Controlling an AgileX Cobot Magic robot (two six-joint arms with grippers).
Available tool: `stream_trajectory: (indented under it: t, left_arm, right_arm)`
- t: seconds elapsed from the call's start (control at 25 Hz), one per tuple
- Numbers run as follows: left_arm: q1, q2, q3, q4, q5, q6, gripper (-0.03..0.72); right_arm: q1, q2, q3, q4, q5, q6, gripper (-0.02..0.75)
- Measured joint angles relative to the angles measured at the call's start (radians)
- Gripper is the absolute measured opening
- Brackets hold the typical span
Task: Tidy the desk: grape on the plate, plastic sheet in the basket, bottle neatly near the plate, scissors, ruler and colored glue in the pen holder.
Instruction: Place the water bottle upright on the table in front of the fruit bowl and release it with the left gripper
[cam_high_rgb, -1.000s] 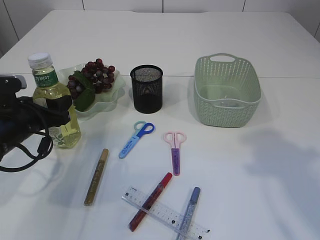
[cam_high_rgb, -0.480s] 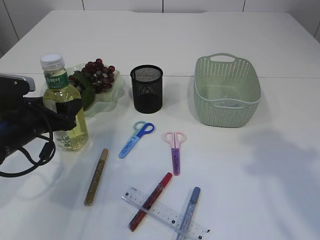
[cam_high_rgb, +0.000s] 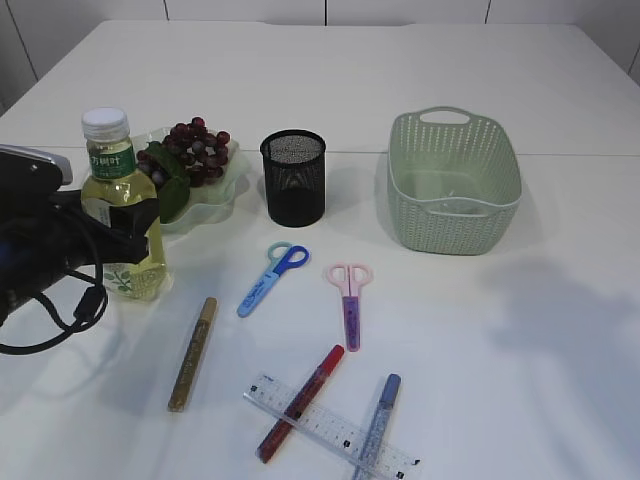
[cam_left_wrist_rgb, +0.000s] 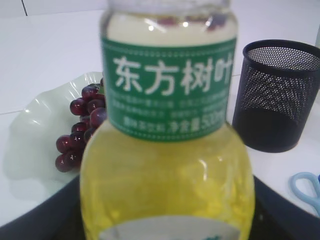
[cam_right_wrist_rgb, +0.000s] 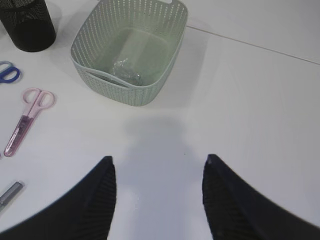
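Observation:
The bottle (cam_high_rgb: 122, 200) of yellow liquid stands upright beside the plate (cam_high_rgb: 222, 192), which holds the grape (cam_high_rgb: 190, 150). My left gripper (cam_high_rgb: 125, 228) has its dark fingers against both sides of the bottle (cam_left_wrist_rgb: 167, 150), with no gap showing. My right gripper (cam_right_wrist_rgb: 157, 162) hangs open over bare table with nothing between its fingers. The plastic sheet (cam_right_wrist_rgb: 125, 70) lies in the green basket (cam_high_rgb: 455, 185). Blue scissors (cam_high_rgb: 272, 278), pink scissors (cam_high_rgb: 350, 300), the ruler (cam_high_rgb: 330, 425) and the gold (cam_high_rgb: 192, 352), red (cam_high_rgb: 300, 402) and blue (cam_high_rgb: 377, 425) glue pens lie on the table. The black pen holder (cam_high_rgb: 294, 178) looks empty.
The pen holder stands between the plate and the basket. The red and blue glue pens cross the ruler near the front edge. My right arm does not show in the exterior view, only its shadow on the table at the right.
The bottle went from tilted to upright and shifted slightly right, toward the plate, with my left gripper around it. Nothing else moved.

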Motion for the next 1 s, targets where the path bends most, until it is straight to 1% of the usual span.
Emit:
stream_trajectory:
  t: [0.08,0.32,1.0]
  left_arm:
    - [0.000,0.000,0.000,-0.007,0.000,0.002,0.514]
    - [0.000,0.000,0.000,-0.066,0.000,0.005,0.554]
    - [0.000,0.000,-0.002,-0.065,-0.029,0.007,0.555]
  right_arm:
    - [0.000,0.000,0.000,0.000,0.000,0.005,0.439]
    - [0.000,0.000,0.000,0.000,0.000,0.000,0.439]
    - [0.000,0.000,0.000,0.000,0.000,0.000,0.439]
